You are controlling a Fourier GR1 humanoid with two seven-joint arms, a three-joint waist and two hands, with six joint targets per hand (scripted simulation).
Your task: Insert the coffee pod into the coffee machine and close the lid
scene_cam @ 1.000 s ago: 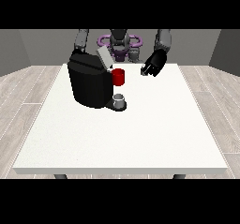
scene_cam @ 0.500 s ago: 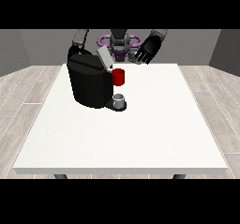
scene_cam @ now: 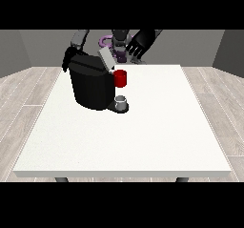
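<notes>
The black coffee machine (scene_cam: 93, 86) stands on the white table (scene_cam: 157, 127) at the back left. Its grey lid (scene_cam: 106, 59) is tilted up and open above a red cup-shaped holder (scene_cam: 120, 78) on the machine's front. I cannot make out the coffee pod anywhere; the inside of the holder is hidden. The hand at the view's right (scene_cam: 138, 43) hangs in the air just right of and above the lid, apart from it, with its fingers spread downward and nothing in them. The hand at the view's left (scene_cam: 69, 59) sits against the machine's back left corner.
A small grey cup (scene_cam: 122, 101) stands on the machine's base under the red holder. The robot's torso (scene_cam: 119, 43) is behind the machine at the far table edge. White tabletop stretches to the front and right.
The hand at the view's right has risen and moved towards the view's left, from beside the red holder to a spot near the top of the open lid. The machine and lid stayed put.
</notes>
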